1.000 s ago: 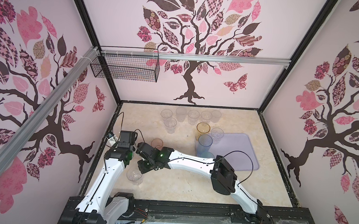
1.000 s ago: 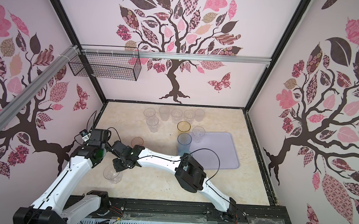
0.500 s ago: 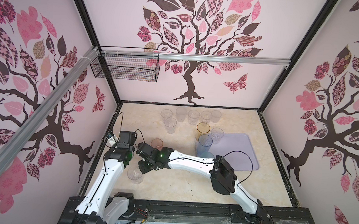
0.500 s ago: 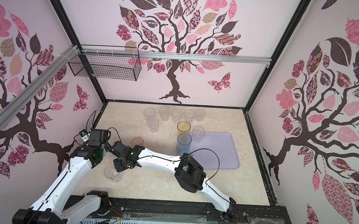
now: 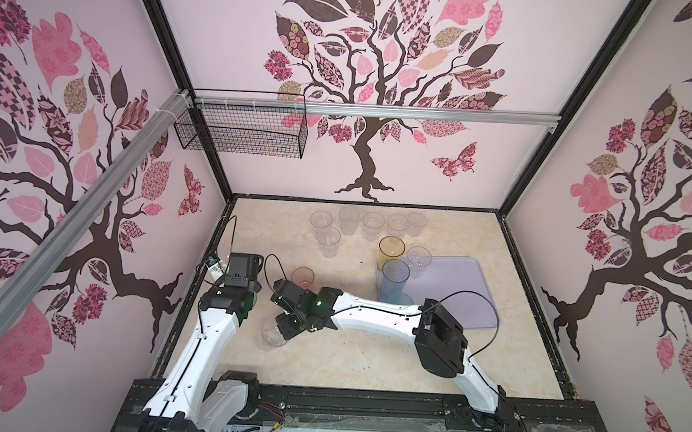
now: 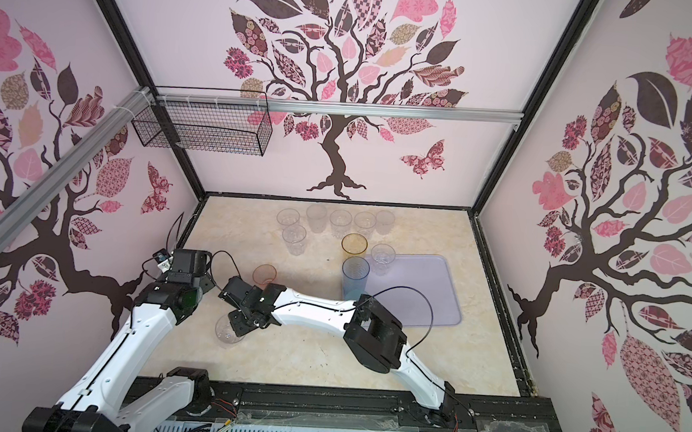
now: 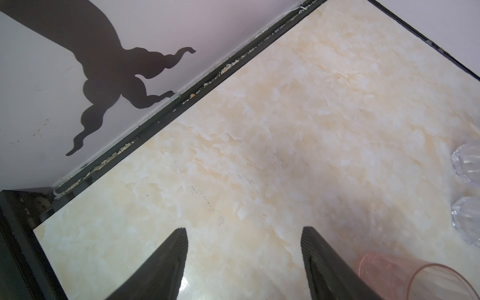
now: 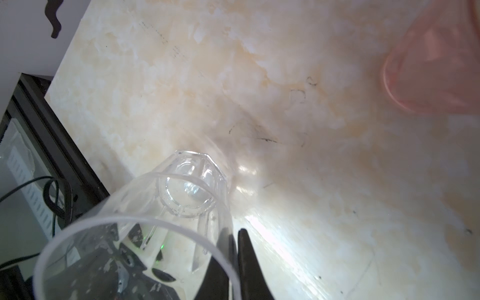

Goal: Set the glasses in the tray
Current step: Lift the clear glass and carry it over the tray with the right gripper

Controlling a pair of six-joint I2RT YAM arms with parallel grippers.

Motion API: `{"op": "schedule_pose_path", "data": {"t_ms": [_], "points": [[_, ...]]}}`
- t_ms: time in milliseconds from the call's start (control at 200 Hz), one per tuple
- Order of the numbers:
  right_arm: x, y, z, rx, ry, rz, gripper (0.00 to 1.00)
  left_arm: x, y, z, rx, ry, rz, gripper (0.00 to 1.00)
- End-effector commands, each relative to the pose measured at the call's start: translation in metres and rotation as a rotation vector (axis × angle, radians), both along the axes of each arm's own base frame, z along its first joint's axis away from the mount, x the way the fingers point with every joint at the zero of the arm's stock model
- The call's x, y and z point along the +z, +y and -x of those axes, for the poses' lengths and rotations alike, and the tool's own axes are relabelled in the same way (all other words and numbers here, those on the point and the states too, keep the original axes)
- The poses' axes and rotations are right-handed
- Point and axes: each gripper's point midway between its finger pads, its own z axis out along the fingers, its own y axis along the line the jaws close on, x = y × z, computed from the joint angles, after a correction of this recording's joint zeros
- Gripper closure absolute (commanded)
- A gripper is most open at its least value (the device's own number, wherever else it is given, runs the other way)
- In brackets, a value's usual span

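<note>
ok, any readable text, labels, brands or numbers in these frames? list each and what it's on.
None readable.
clear glass in right gripper: no print.
lavender tray, black wire basket: no print.
wall decals: pictures only.
robot arms: any marking too small to read.

You have bright, even, diffuse light in both top views, and shadows on the bench (image 5: 367, 364) are faint and soft-edged. The wide lens splays the walls (image 5: 620, 328) outward toward the edges. In the right wrist view a white glare patch lies on the bench beside the clear glass (image 8: 187, 192), whose near rim is blurred, and the pink glass (image 8: 428, 65) is a soft smear. The left wrist view is sharper — only the close pink glass looks hazy there.
</note>
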Motion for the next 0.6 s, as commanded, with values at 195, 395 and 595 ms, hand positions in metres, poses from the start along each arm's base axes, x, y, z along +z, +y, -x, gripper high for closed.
{"op": "schedule_pose_path", "data": {"t_ms": [195,395,595], "points": [[0.094,-0.078,-0.010,-0.068,-0.111,-0.091,1.00,0.054,-0.042,-0.034,-0.241,-0.110,0.133,0.25],[0.131,-0.137,-0.024,-0.148,-0.151,-0.114,1.00,0.079,-0.059,-0.046,-0.320,-0.143,0.170,0.23],[0.200,-0.207,-0.057,-0.257,-0.276,-0.087,1.00,0.114,-0.103,-0.057,-0.501,-0.197,0.099,0.23]]}}
